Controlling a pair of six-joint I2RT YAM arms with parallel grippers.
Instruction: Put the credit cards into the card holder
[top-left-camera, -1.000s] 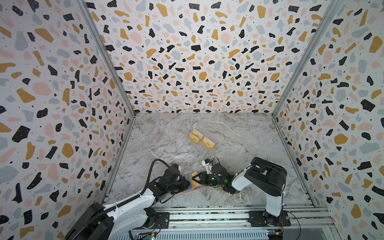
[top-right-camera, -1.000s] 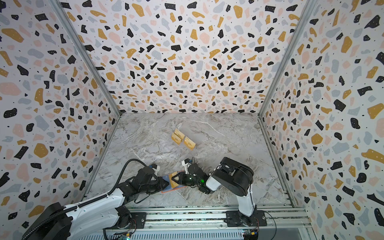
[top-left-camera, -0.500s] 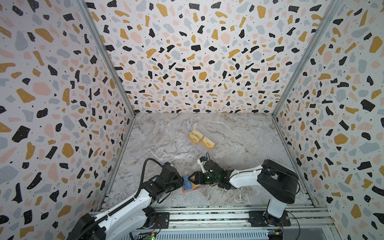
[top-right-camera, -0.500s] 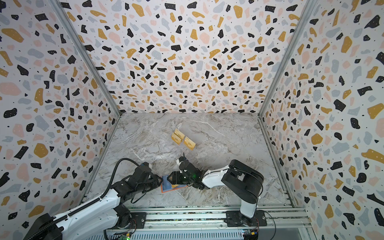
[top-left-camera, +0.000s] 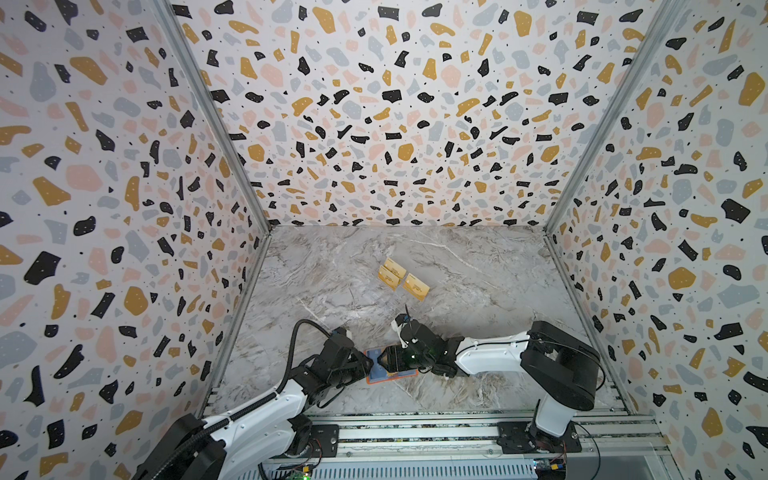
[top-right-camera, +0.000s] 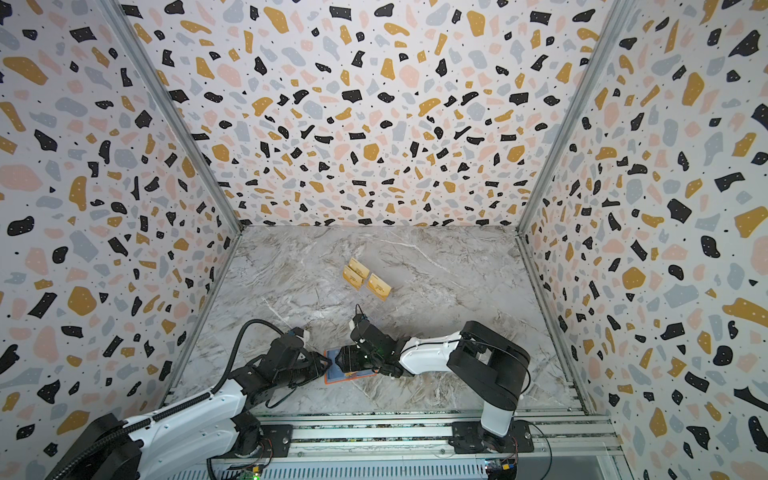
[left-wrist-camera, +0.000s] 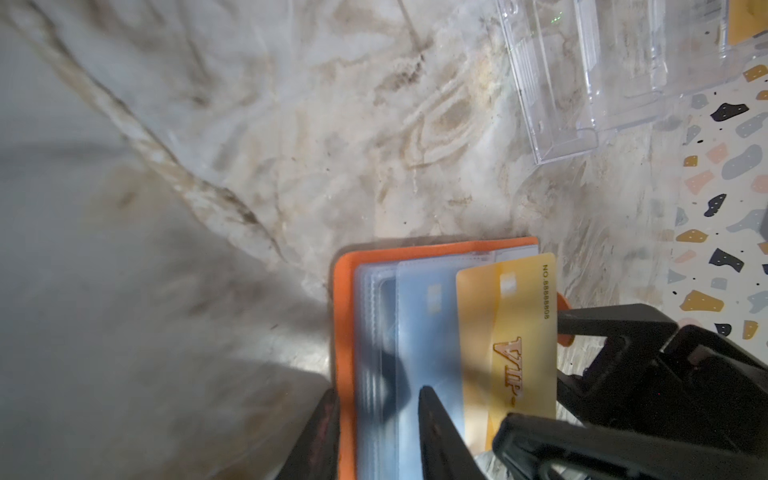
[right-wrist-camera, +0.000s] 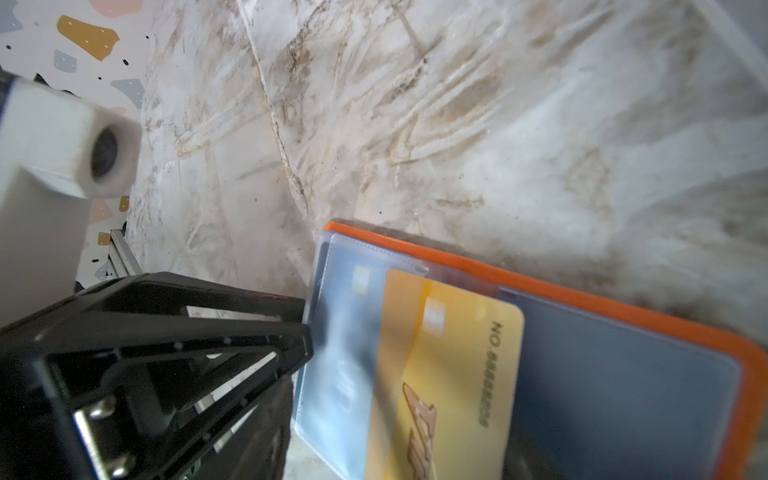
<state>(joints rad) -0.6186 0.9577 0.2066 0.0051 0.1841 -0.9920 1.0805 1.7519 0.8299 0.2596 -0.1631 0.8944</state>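
The orange card holder (left-wrist-camera: 345, 299) lies open near the table's front, its clear sleeves showing a blue card (right-wrist-camera: 345, 332). A gold credit card (left-wrist-camera: 507, 332) with "VIP" lettering rests on it, one long side tucked under a sleeve. My left gripper (left-wrist-camera: 376, 395) is part open around the holder's edge, with the cover and sleeve stack between its fingers. My right gripper (top-left-camera: 384, 359) meets it from the right and stands open around the gold card's free side. Three more gold cards (top-left-camera: 401, 278) stand farther back.
A clear acrylic rack (left-wrist-camera: 582, 83) at the table's middle holds those gold cards (top-right-camera: 365, 278). Terrazzo walls close three sides. A metal rail (top-left-camera: 415, 432) with both arm bases runs along the front edge.
My right gripper has opened and let go of the gold card, and that hand has turned almost in place. The holder has settled flat with its sleeves up.
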